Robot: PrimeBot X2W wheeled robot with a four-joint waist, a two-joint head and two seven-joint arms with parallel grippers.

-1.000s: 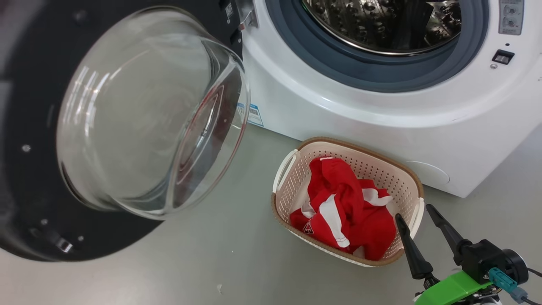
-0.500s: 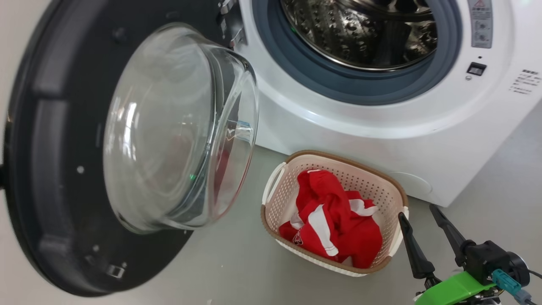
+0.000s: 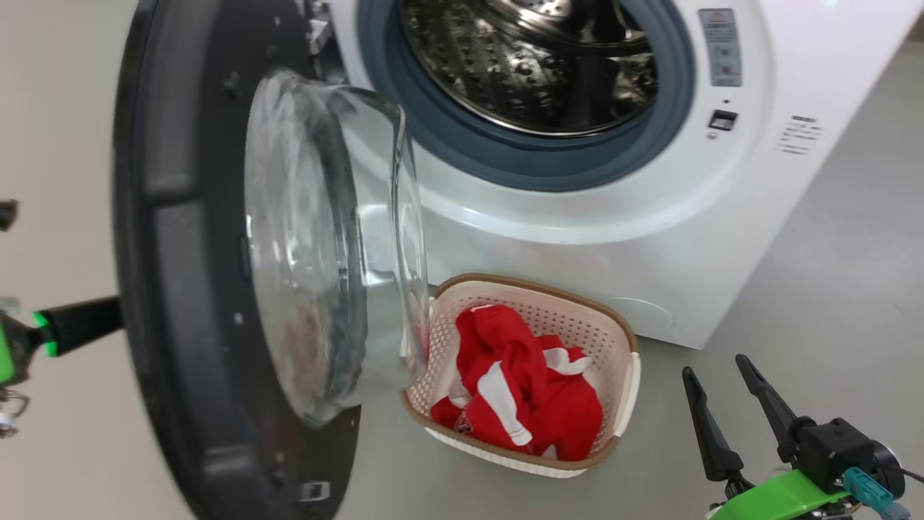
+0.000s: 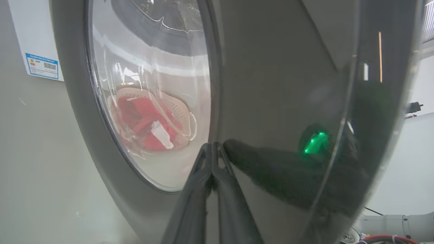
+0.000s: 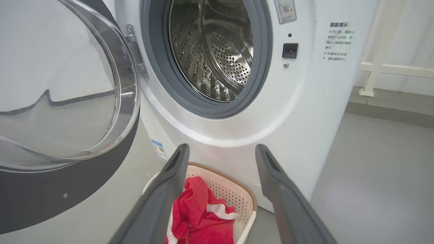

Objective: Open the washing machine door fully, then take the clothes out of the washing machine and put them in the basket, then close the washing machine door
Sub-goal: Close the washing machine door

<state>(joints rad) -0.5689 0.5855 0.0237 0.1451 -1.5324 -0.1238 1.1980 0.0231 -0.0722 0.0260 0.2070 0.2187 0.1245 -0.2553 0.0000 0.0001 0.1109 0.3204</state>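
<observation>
— Okay, left side first?
— Your left gripper (image 4: 213, 149): fingers pressed flat together, nothing between them. The tips sit right at the glossy outer face of the washing machine door (image 3: 180, 253). Their reflection meets them there, so it looks like contact.
— Right one?
— Your right gripper (image 3: 715, 367): fingers spread wide, nothing held. It hangs over the floor (image 3: 794, 289) at the lower right of your head view, near the right side of the basket (image 3: 534, 283) but apart from it.
— Door?
— Swung out from the washing machine (image 3: 577, 238), nearly edge-on to your head camera, with the hinge (image 5: 135, 51) at the left of the opening. The glass bowl window (image 3: 325, 238) bulges toward the machine and overlaps the basket's left rim in that view. Touching or not, can't tell.
— Clothes?
— The clothes (image 3: 520, 393), red with white panels, lie bunched inside the basket. The basket stands on the floor just in front of the machine, below the opening.
— Inside the machine?
— You get the perforated steel drum (image 3: 520, 65) ringed by the grey gasket (image 3: 505, 162). The blue label sticker (image 5: 159, 150) is low on the front panel, just above the basket's rim in your right wrist view.
</observation>
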